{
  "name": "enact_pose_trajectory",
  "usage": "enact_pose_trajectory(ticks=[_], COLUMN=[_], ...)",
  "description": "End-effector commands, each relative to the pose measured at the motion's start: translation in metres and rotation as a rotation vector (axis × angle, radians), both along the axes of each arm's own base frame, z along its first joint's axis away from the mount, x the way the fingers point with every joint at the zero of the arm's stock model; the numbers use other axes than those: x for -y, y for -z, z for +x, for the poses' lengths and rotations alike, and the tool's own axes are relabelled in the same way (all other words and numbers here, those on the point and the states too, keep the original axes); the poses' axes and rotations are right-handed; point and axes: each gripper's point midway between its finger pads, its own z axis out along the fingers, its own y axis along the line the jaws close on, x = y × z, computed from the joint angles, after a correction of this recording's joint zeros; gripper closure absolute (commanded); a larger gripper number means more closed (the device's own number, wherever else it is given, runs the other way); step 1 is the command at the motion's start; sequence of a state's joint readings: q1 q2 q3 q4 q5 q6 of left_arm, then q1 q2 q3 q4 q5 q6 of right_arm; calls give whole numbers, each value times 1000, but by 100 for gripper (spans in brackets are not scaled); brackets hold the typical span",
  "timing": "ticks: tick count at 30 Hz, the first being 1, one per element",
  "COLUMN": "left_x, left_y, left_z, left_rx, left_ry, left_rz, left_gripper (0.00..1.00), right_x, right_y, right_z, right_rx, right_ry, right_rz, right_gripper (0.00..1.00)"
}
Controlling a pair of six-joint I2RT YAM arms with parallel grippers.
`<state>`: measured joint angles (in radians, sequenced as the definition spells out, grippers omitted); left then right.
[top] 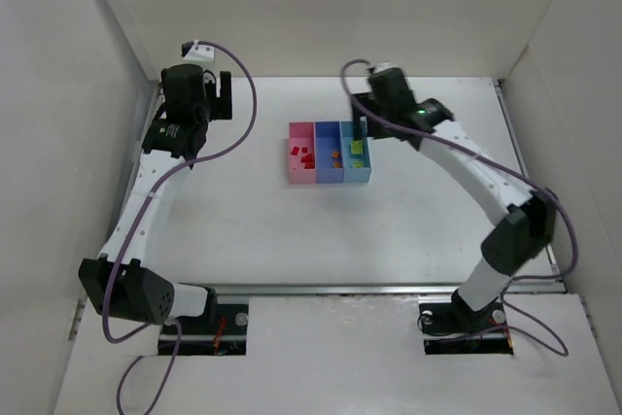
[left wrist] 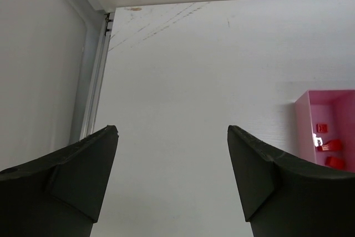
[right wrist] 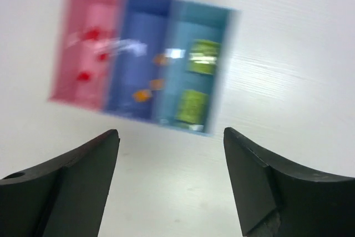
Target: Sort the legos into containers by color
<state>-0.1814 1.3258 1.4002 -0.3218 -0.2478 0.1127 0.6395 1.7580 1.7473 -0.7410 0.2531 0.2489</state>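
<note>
Containers (top: 330, 182) abreast, long axes near-to-far; left gripper (left wrist: 172, 131), right gripper (right wrist: 170, 132) agape, seemingly empty

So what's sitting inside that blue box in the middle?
Small orange bricks, about three, lie on the floor of the middle blue box. No other colour shows in it. Nothing covers the box, but the close picture is blurred, so the count is unsure.

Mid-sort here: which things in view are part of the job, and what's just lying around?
Job:
- red legos in the pink bin
- orange legos in the blue bin
- green legos in the teal bin
- left gripper and right gripper, both open

Not the job:
- purple cables on the arms
- white side walls
</note>
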Motion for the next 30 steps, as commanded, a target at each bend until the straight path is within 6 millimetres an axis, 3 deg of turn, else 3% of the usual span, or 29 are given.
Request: enact_pose_trajectory(ticks=[1,2,3,4,6,9,12,21,30], left_x=[-5,-4,-4,-4,-5,-12,-14,-16,-16], left_y=[-14,-10,-10,-10,-7,-10,-9,-5,-8], left_z=[-2,0,0,0,2,2,5,4,2], left_rx=[52,43,43,43,36,56,58,52,61], left_ry=[-28,-28,-28,-28,-40,-94,-112,-123,-123], left_rz=[-17,-15,-15,-15,-19,-33,-26,-30,-32], left_gripper=[22,22,22,22,22,19,18,18,18], right_x=[134,179,203,224,269,298,304,301,304], right_y=[-18,-21,-14,-30,-39,-66,-84,-109,-119], right_z=[11,12,4,-6,-21,-40,-48,-60,-69], right_rx=[58,72,63,108,148,240,308,400,452], right_ry=[374,488,544,599,736,833,847,853,866], right_rz=[-10,-29,-53,-48,-100,-118,-86,11,35], right_gripper=[18,18,12,8,0,0,0,0,0])
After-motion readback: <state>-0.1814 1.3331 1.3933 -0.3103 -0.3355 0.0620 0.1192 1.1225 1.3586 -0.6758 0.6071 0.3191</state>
